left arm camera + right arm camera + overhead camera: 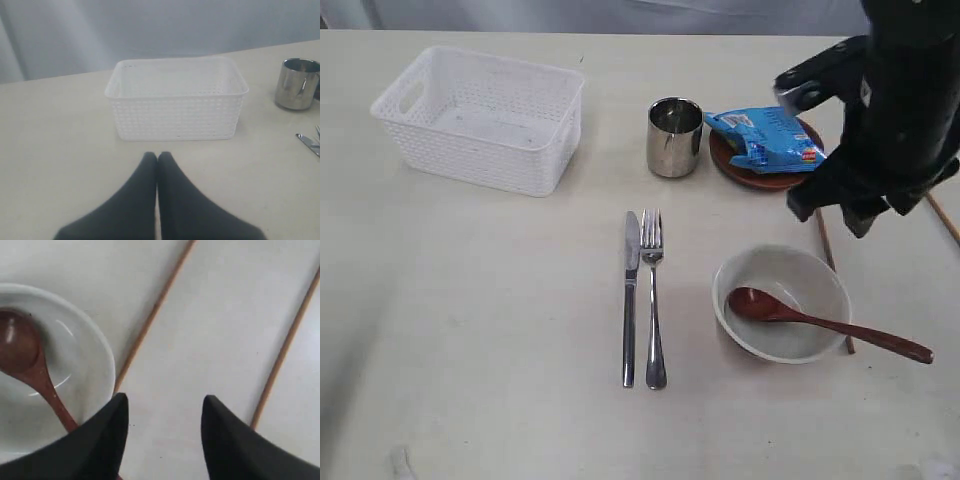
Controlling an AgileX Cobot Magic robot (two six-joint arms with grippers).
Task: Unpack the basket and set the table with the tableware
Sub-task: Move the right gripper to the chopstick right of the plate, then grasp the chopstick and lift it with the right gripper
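The white basket (475, 115) (177, 97) stands empty at the far left of the table (500, 330). Knife (630, 295) and fork (653, 300) lie side by side in the middle. A steel cup (674, 137) (296, 83) stands behind them. The pale bowl (780, 300) (85, 340) holds the wooden spoon (830, 325) (25, 347). Two chopsticks (152, 315) (285, 347) lie apart on the table, one beside the bowl (832, 265). My right gripper (830, 220) (165, 399) hangs open and empty above the bare table between them. My left gripper (157, 156) is shut and empty, in front of the basket.
A blue snack packet (765, 137) lies on the reddish-brown plate (760, 178), right of the cup. The second chopstick (942, 215) runs off near the right edge. The knife's tip (307, 142) shows at the side of the left wrist view.
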